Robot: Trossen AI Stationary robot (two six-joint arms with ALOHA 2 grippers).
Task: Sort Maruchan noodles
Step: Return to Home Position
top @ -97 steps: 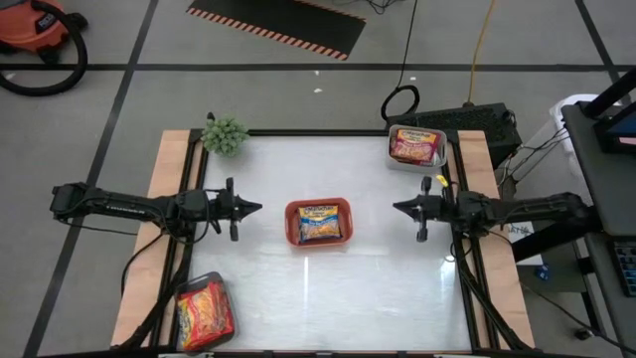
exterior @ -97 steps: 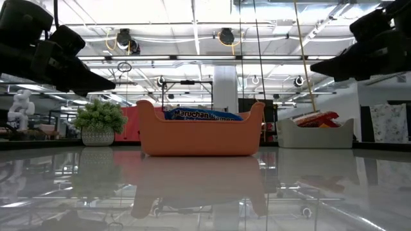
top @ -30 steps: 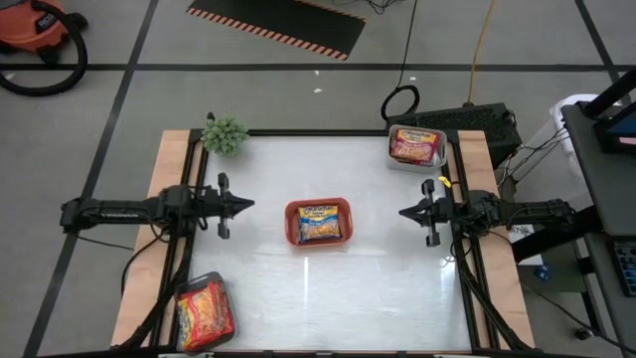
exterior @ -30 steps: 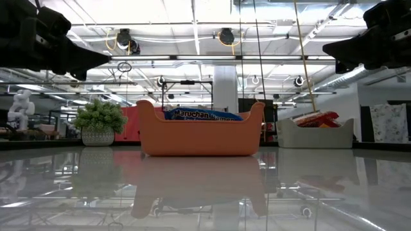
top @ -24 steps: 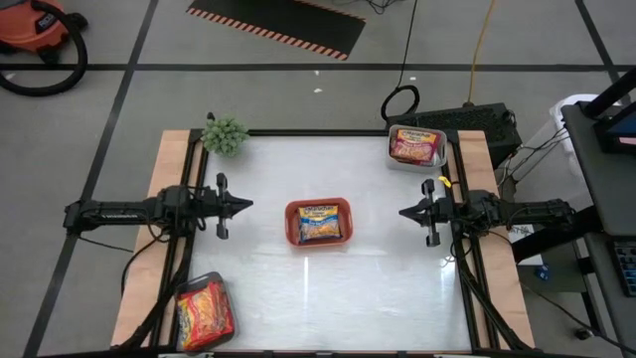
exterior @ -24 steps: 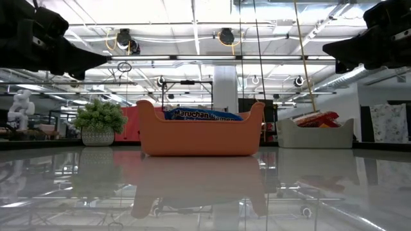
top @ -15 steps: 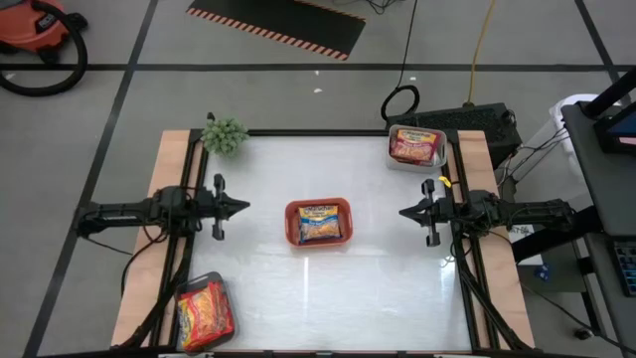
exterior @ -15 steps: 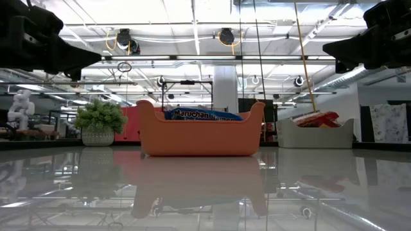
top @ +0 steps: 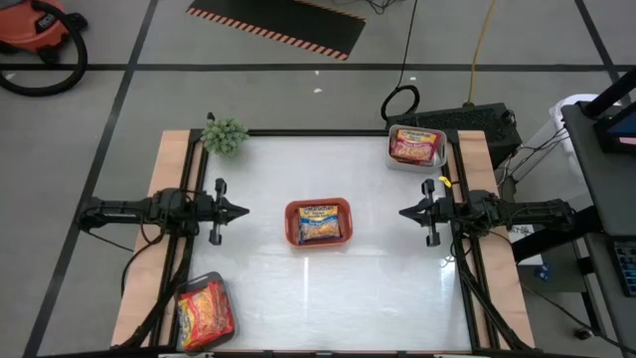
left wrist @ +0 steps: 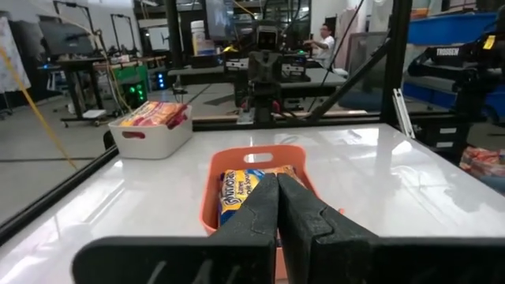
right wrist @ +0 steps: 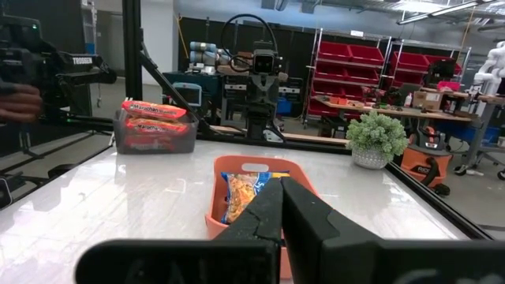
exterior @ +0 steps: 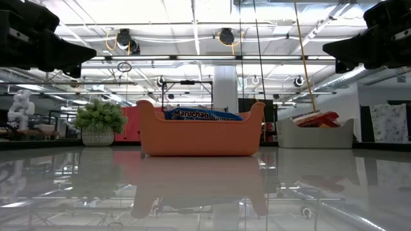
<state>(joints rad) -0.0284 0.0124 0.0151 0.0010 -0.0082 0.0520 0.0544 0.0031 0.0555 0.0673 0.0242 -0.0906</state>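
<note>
High view: left end effector (top: pixel 238 211) and right end effector (top: pixel 404 212) hang at opposite tabletop (top: pixel 298 288) edges, well apart from the orange tray (top: pixel 291 221). Maruchan noodles (top: pixel 319 223) lie in 3 containers: this tray, grey bin (top: pixel 415 164), clear bin (top: pixel 204 281).

Low view: both arms ride high on either side of the tray.

Wrist views: both finger pairs pressed together, empty. Retract level, clear of bins.
</note>
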